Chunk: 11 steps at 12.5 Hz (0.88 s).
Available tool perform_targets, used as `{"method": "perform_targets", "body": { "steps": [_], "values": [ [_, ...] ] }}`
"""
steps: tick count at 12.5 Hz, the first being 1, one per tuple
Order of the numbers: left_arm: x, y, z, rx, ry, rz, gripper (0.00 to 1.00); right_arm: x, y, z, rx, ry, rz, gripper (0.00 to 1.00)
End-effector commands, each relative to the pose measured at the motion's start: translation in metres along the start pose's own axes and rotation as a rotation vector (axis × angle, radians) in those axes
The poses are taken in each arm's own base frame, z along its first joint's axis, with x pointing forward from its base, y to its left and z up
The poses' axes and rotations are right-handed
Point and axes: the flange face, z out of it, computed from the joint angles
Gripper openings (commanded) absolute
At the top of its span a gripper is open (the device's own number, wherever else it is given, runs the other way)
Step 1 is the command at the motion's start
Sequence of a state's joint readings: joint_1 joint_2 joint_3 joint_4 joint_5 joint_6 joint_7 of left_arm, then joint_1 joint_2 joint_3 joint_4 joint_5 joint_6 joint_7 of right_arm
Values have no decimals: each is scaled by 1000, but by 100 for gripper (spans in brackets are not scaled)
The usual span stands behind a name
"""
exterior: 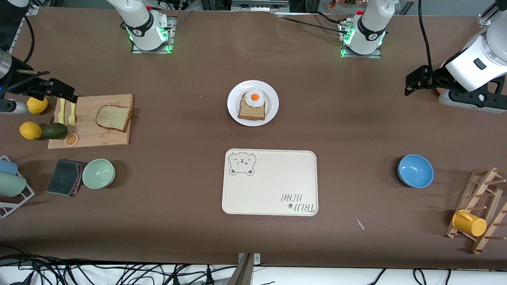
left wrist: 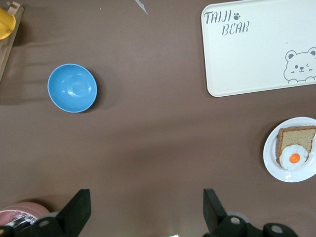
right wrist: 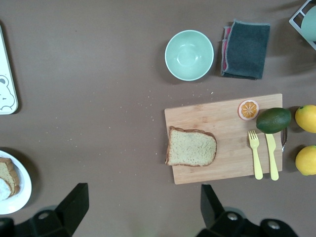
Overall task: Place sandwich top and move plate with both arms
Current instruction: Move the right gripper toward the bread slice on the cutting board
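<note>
In the front view you see two arms, each waiting at its own end of the brown table (exterior: 336, 130). The left gripper (exterior: 412, 83) hangs above the table edge at the left arm's end; the right gripper (exterior: 59, 90) hangs above the corner of the cutting board (exterior: 99, 136), and its jaws are hard to read here. You can count two bread slices: the sandwich top (exterior: 114, 117) lies flat on the cutting board, and the slice with a fried egg (exterior: 252, 107) lies on the plate (exterior: 234, 103) at the table's middle. There are two bowls, a green bowl (exterior: 98, 173) and a blue bowl (exterior: 415, 171), and one bear-print tray (exterior: 277, 186), nearer to the camera than the plate. Cables run along the table edge nearest to the camera.

The left wrist view shows you what the front view hides: the left gripper's fingers (left wrist: 74, 210) stand wide apart with nothing between them, above bare table.

The right wrist view shows the same for the right gripper's fingers (right wrist: 74, 202), wide apart and empty. You also count here two lemons (right wrist: 307, 118), one avocado (right wrist: 273, 120), one yellow fork (right wrist: 255, 154) and one yellow knife (right wrist: 271, 155).
</note>
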State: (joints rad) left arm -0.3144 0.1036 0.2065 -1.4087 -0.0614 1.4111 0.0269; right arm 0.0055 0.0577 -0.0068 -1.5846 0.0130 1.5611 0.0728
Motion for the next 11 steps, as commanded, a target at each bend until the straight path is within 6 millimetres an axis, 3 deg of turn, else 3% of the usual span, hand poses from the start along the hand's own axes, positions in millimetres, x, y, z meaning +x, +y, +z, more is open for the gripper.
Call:
{"method": "perform_targets", "body": {
  "steps": [1, 11],
  "values": [
    [1, 1, -6, 29, -1, 10, 100, 2, -1, -6, -12, 1, -10, 100],
    [1, 11, -5, 30, -2, 26, 100, -9, -7, 6, -16, -5, -2, 100]
  ]
}}
